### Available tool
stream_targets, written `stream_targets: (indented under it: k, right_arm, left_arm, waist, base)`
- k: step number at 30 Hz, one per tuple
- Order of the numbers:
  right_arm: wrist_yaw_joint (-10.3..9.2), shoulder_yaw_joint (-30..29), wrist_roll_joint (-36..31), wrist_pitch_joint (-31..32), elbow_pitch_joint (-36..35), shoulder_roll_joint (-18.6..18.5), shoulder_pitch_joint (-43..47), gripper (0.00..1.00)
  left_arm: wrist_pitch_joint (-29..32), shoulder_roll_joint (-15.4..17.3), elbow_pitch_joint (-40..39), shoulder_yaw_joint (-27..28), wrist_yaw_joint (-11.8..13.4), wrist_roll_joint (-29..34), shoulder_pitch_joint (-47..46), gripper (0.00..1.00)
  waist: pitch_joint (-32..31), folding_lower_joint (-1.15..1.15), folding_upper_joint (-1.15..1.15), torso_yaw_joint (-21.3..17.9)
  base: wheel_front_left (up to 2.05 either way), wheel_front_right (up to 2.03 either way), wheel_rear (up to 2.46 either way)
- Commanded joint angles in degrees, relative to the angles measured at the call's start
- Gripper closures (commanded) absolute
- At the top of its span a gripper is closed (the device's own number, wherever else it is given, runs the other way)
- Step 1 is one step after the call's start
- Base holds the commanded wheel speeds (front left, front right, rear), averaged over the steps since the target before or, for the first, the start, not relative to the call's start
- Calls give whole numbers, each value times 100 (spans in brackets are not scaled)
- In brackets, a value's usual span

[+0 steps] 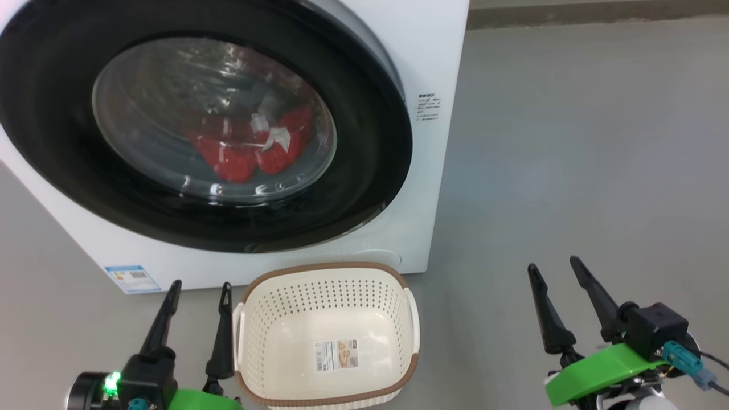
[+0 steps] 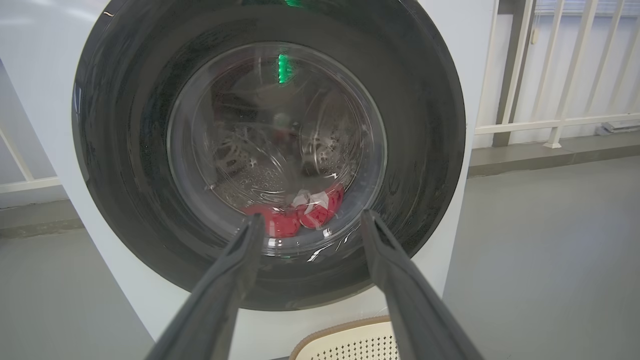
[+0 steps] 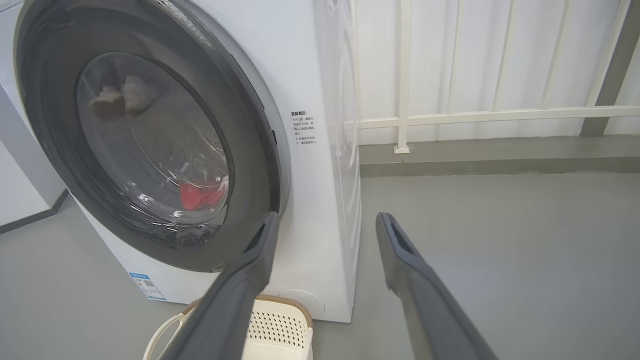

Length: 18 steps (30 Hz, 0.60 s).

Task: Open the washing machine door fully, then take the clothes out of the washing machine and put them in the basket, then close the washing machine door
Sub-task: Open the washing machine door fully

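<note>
The white washing machine (image 1: 424, 62) stands ahead with its round black-rimmed door (image 1: 364, 188) closed against the front. Red clothes (image 1: 245, 151) with white patches lie low in the drum behind the glass, also seen as clothes (image 2: 287, 222) and clothes (image 3: 200, 195). The cream perforated basket (image 1: 267, 319) with a brown rim sits on the floor just in front of the machine, holding nothing. My left gripper (image 1: 200, 287) is open beside the basket's left side. My right gripper (image 1: 553, 266) is open over bare floor to the right. Between the fingers of each gripper (image 2: 311, 222) (image 3: 326, 222) there is nothing.
Grey floor (image 1: 569, 142) stretches to the right of the machine. A white railing (image 3: 475, 117) and wall stand behind it. A blue label (image 1: 131, 279) marks the machine's lower left corner.
</note>
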Motion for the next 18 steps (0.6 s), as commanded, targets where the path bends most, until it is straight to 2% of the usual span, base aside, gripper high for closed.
stream_targets:
  k: [1, 15, 16, 17, 18]
  right_arm:
    - [-4, 164, 50, -68, -138, -46, -280, 0]
    - [-4, 115, 165, -219, 72, -46, -813, 0]
    - [-4, 107, 167, -231, 105, -46, -876, 16]
    - [-4, 97, 161, -244, 136, -46, -944, 45]
    - [-4, 91, 150, -256, 165, -46, -1014, 64]
  left_arm:
    - [-23, 90, -178, 163, 27, -60, -248, 0]
    - [-77, 125, -223, 81, 4, -89, -498, 0]
    - [-80, 125, -233, 74, 5, -91, -518, 0]
    - [-83, 124, -241, 68, 8, -93, -537, 0]
    - [-87, 123, -249, 61, 9, -93, -556, 0]
  waist:
    - [93, 0, 0, 71]
    - [634, 0, 0, 341]
    - [682, 0, 0, 360]
    - [732, 0, 0, 379]
    - [781, 0, 0, 397]
  base:
    - [0, 0, 0]
    - [0, 0, 0]
    - [0, 0, 0]
    - [0, 0, 0]
    - [0, 0, 0]
